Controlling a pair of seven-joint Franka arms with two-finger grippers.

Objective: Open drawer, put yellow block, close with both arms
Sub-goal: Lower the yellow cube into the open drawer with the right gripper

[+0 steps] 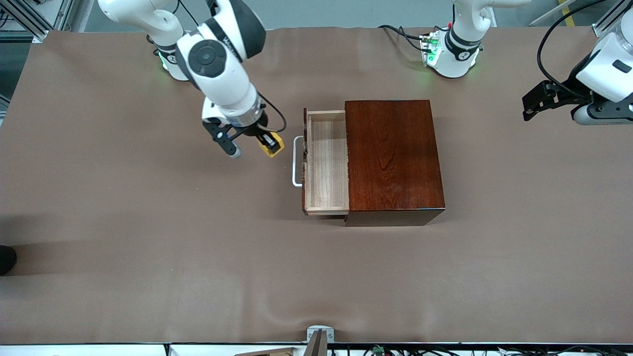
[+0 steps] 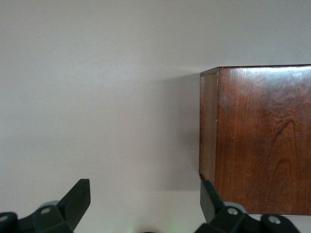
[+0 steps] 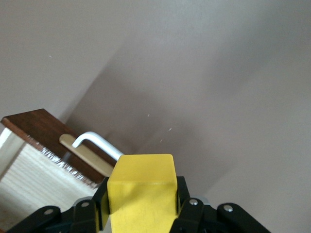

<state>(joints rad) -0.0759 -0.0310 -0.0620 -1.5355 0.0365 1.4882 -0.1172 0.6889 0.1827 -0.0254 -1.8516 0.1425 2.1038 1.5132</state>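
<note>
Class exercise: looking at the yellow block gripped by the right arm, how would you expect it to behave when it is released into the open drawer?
The yellow block looks rigid: its edges stay straight between the right gripper fingers, so it probably won't squash. Its flat faces suggest it would settle, not roll, on the flat floor of the drawer. Being small, it is likely light and might bounce slightly if dropped from height.

Drawer [image 1: 326, 165]: pale wood tray, dark front, white U-shaped handle [image 1: 296, 161]; pulled open from the reddish-brown wooden box [image 1: 393, 155], inside bare.
Yellow block [image 1: 272, 143]: small bright cube, clamped in the right gripper [image 1: 269, 142], over the table at 9 o'clock from the handle.
</note>
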